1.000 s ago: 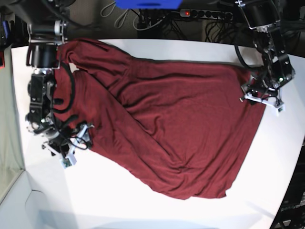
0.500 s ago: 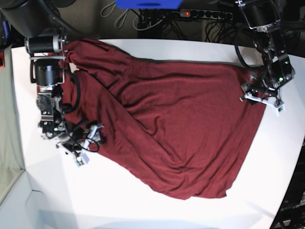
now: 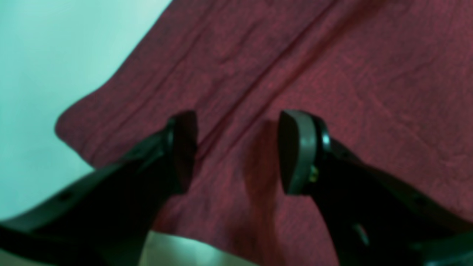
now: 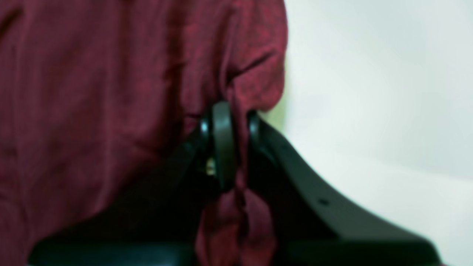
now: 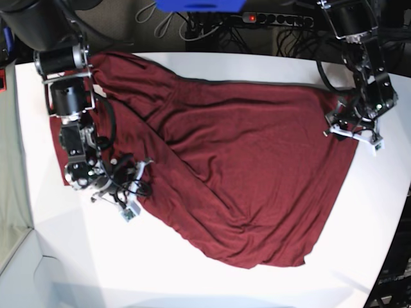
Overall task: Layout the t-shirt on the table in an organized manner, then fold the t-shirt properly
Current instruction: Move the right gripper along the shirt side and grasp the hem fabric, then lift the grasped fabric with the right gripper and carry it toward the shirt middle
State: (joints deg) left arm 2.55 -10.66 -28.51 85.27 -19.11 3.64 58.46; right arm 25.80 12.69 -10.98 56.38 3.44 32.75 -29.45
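The maroon t-shirt lies spread across the white table, wrinkled, with a diagonal fold through its middle. On the left of the base view my right gripper is at the shirt's left edge. The right wrist view shows that gripper shut on a pinched fold of the t-shirt, with bare table beside it. My left gripper rests at the shirt's far right corner. In the left wrist view it stands open over the t-shirt, its fingers on either side of a crease near the hem.
A power strip with a red light, cables and a blue object lie behind the table's far edge. The table's curved edge runs down the right side. Bare white tabletop shows in front of the shirt.
My right arm has moved down and inward at the shirt's left edge, and its gripper has gone from open to shut on the fabric. The left arm has not moved.
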